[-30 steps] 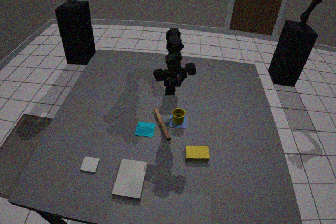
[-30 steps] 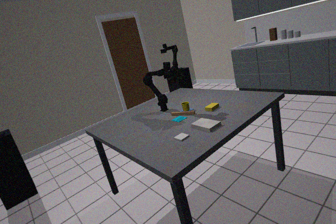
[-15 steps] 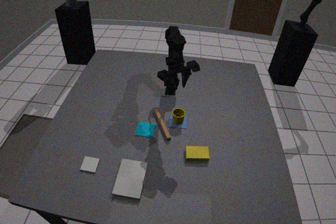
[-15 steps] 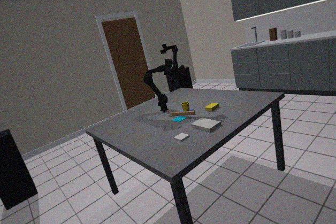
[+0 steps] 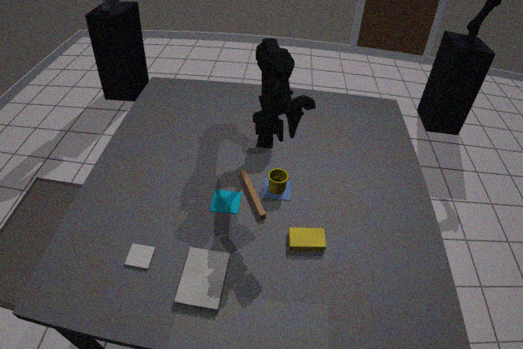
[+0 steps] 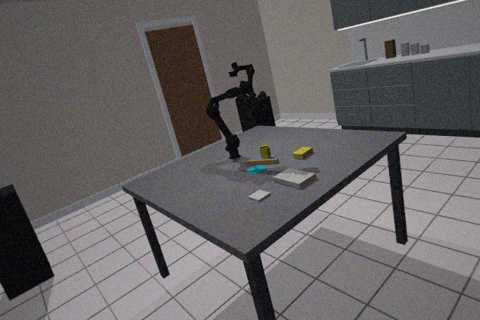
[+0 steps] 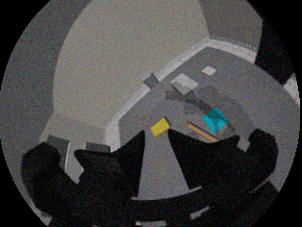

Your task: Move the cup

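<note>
A yellow cup (image 5: 277,185) (image 6: 264,152) stands upright on the blue pad (image 5: 285,196) (image 6: 273,156). The cup is not visible in the wrist view. No marbles can be made out inside it. A cyan pad (image 5: 226,202) (image 6: 256,169) (image 7: 214,120) lies bare on the table, to the left of the cup in the top view. My gripper (image 5: 286,137) (image 7: 156,132) is partly open with nothing between its fingers. It hangs above the table, behind the cup as the top camera sees it, and does not touch it.
A wooden bar (image 5: 253,195) (image 6: 261,161) (image 7: 202,132) lies between the two pads. A yellow block (image 5: 307,238) (image 6: 302,152) (image 7: 162,126) lies in front of the cup. A large white block (image 5: 196,283) (image 6: 293,179) and a small white block (image 5: 140,256) (image 6: 259,195) lie farther toward the front left.
</note>
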